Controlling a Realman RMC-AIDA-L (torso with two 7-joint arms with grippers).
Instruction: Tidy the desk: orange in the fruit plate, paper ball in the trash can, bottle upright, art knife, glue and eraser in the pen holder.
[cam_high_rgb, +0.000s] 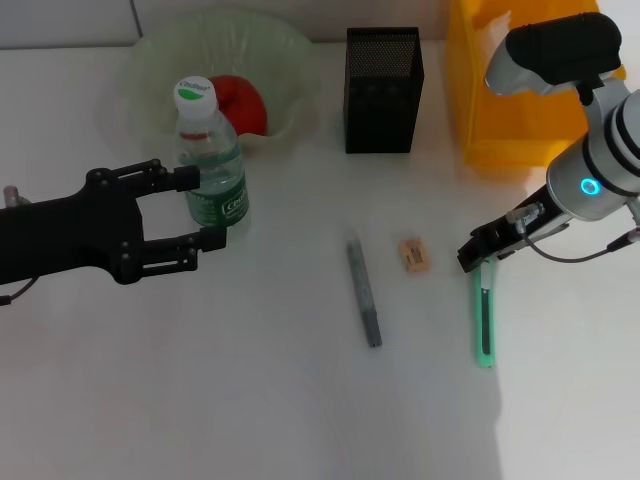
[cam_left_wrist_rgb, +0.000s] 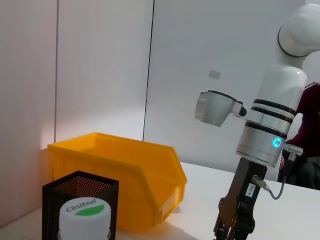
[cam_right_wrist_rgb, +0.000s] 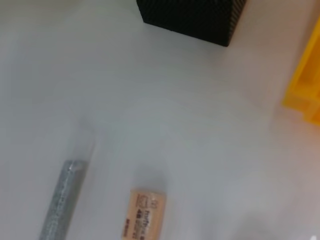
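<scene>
Jaws on the left gripper (cam_high_rgb: 208, 208) stand spread wide, both fingertips beside the bottle (cam_high_rgb: 211, 155), which is not between them, not pressing it as far as the head view shows. Whether the right gripper (cam_high_rgb: 478, 256) is open or closed cannot be told; it sits low over the top end of the green art knife (cam_high_rgb: 485, 318), which lies flat on the desk (cam_high_rgb: 250, 400) and runs back toward the robot.

The grey glue stick (cam_high_rgb: 364, 292) also lies flat on the desk, left of the knife and well apart from both grippers. Just to the right of its far half is the small tan eraser (cam_high_rgb: 414, 255), between the glue stick and the right gripper.

Farther back, the bottle is standing upright with its cap on, so that step looks done. Behind it the orange (cam_high_rgb: 240, 103) rests in the pale fruit plate (cam_high_rgb: 290, 60), also done. The black mesh pen holder (cam_high_rgb: 383, 90) stands at the back, with none of the three items visibly in it. The yellow bin (cam_high_rgb: 505, 110) is beside it on the right. No paper ball is visible on the desk.

I judge the knife, glue stick and eraser are what is left.
</scene>
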